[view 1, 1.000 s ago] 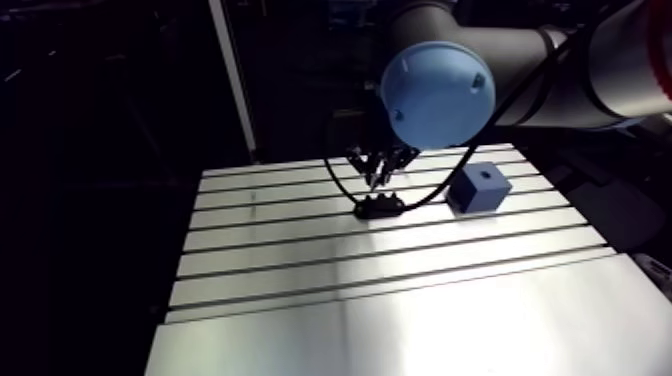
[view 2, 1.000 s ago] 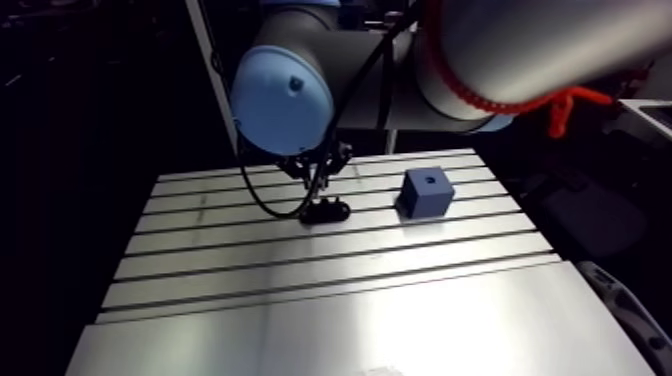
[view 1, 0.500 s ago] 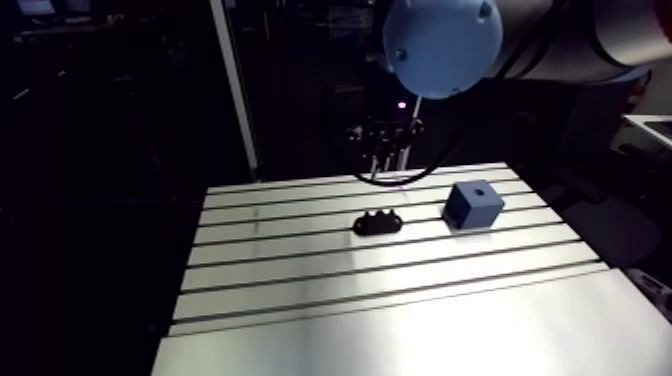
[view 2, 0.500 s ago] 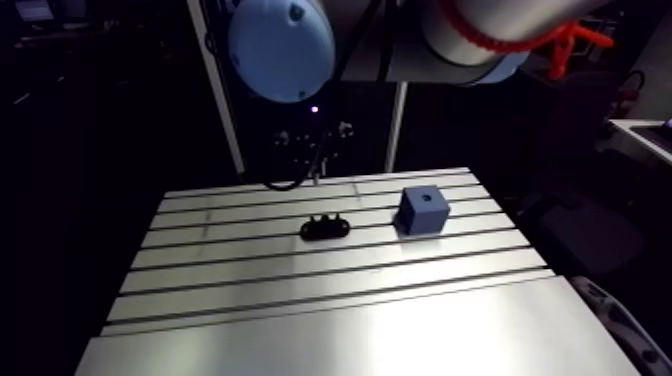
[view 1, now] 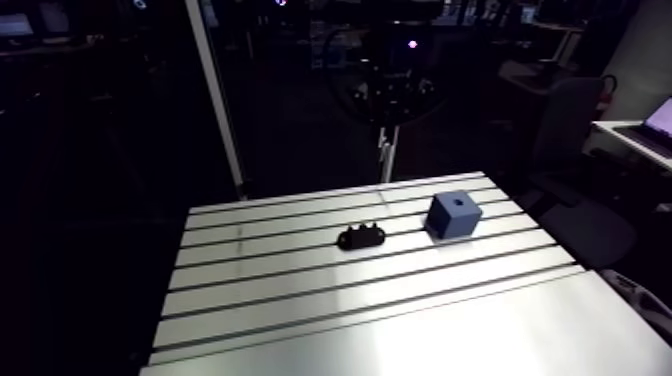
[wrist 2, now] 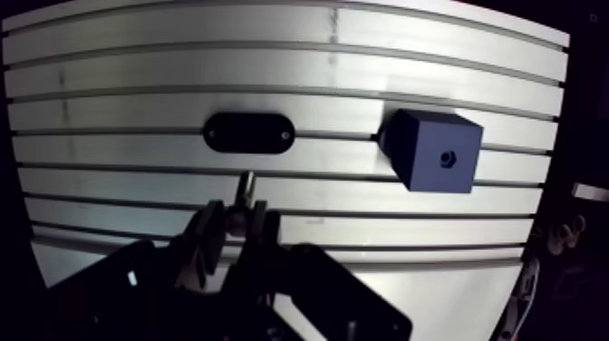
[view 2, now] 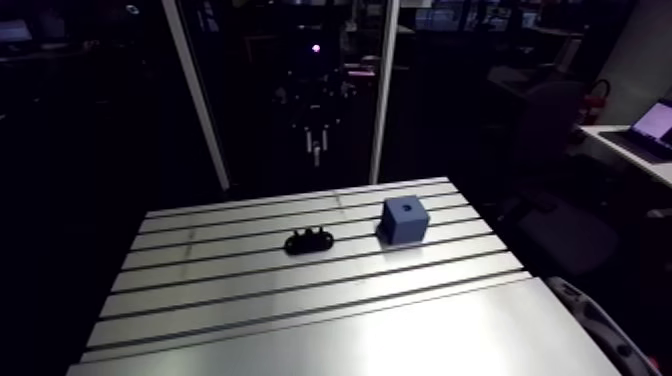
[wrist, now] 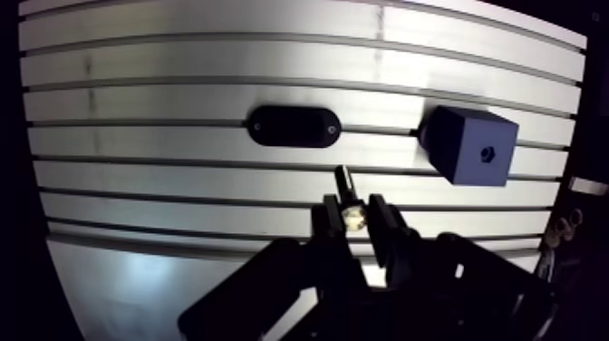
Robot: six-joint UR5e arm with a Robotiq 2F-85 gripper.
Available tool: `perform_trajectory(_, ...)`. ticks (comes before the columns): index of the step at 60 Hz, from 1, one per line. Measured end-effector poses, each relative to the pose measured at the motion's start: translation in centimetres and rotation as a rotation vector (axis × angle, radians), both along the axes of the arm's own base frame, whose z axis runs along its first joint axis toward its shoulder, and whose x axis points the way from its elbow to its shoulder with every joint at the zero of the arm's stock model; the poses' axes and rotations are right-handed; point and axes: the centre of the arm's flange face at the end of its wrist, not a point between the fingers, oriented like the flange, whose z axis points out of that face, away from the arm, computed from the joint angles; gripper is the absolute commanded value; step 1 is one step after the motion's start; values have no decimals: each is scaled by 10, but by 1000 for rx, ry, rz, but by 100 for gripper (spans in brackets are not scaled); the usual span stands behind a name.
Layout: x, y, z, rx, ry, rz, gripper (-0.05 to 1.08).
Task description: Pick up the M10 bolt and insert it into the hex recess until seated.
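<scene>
Wrist view only: the gripper [wrist: 352, 213] pinches the M10 bolt [wrist: 345, 186]. The fingers [wrist: 379, 218] stand slightly apart with the bolt's pale head end pressed between their tips.
Arm view only: the gripper hangs high above the table's [view 1: 300, 290] far edge, well clear of the surface. It is too small and dark there to read the fingers or the bolt.
Bolt, place: in the gripper and off the table. In the wrist view it lies over a bare strip of table, between the fingers and the black holder [wrist: 294, 126].
Bolt, long axis: it runs in line with the fingers. The dark shank sticks out past the fingertips, away from the wrist and toward the table. Its tip points roughly at the holder's end nearer the blue block [wrist: 471, 145].
Black holder: from above in the wrist view it is a flat dark oval with a small spot near each end. From the side in the arm view its top edge shows low bumps. What it holds cannot be told.
Blue block: a cube standing on the table beside the holder and apart from it, turned a little askew to the slots.
Hex recess [wrist: 488, 152]: a small dark opening in the block's top face, seen in both views. Its inside is too dark to read.
</scene>
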Motion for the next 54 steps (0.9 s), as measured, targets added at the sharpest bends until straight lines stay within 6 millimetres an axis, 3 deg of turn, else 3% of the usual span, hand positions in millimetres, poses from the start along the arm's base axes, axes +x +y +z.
perform_trajectory(8, 1, 29, 14, 7, -40, -20, 76)
perform_trajectory(20, 3, 68, 17, 13, -87, -49, 76)
perform_trajectory(33, 1, 101, 1, 15, -133, -47, 76)
perform_trajectory(54, -14, 132, -23, 8, -168, -55, 75)
